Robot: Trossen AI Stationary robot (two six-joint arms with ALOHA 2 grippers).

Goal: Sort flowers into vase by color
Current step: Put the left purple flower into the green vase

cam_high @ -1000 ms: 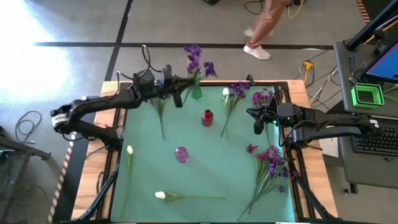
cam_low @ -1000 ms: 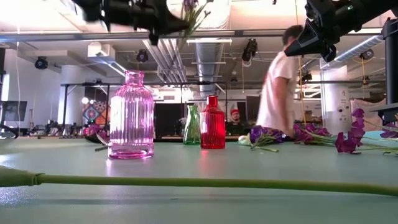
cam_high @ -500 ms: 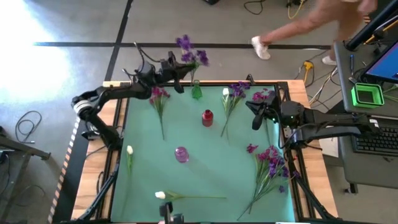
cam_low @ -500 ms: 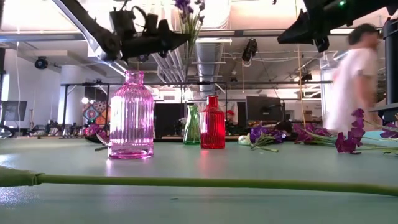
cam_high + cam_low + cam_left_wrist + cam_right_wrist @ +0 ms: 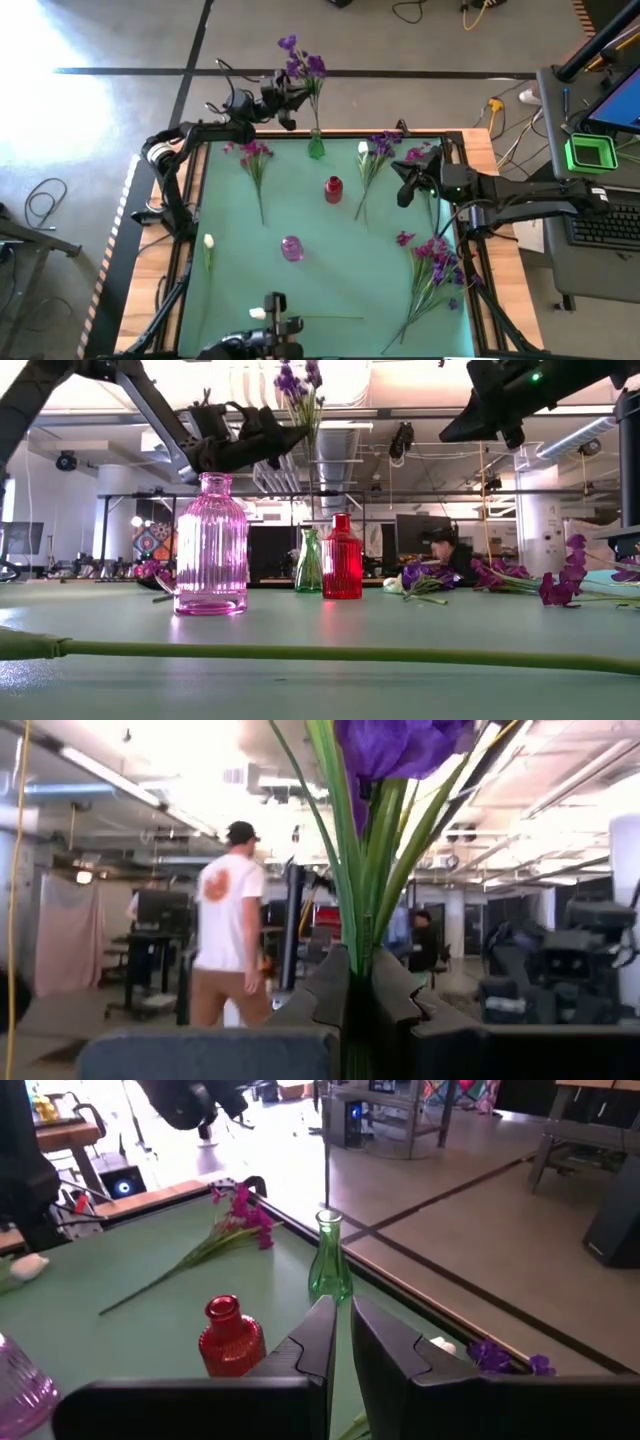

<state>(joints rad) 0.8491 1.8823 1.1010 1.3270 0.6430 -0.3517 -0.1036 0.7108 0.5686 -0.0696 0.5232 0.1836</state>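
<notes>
Purple flower [image 5: 303,66] in left gripper [image 5: 288,96]

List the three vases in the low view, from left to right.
Pink vase → green vase → red vase. The green and red vases overlap slightly at their edges, but their order is clear.

I see a violet-purple flower [image 5: 300,62] held upright above the green vase [image 5: 316,149], its stem reaching down into the neck. A magenta spray [image 5: 252,152] lies left of that vase, mixed purple and white stems [image 5: 378,150] right of it, a white bud [image 5: 209,241] well nearer me.
</notes>
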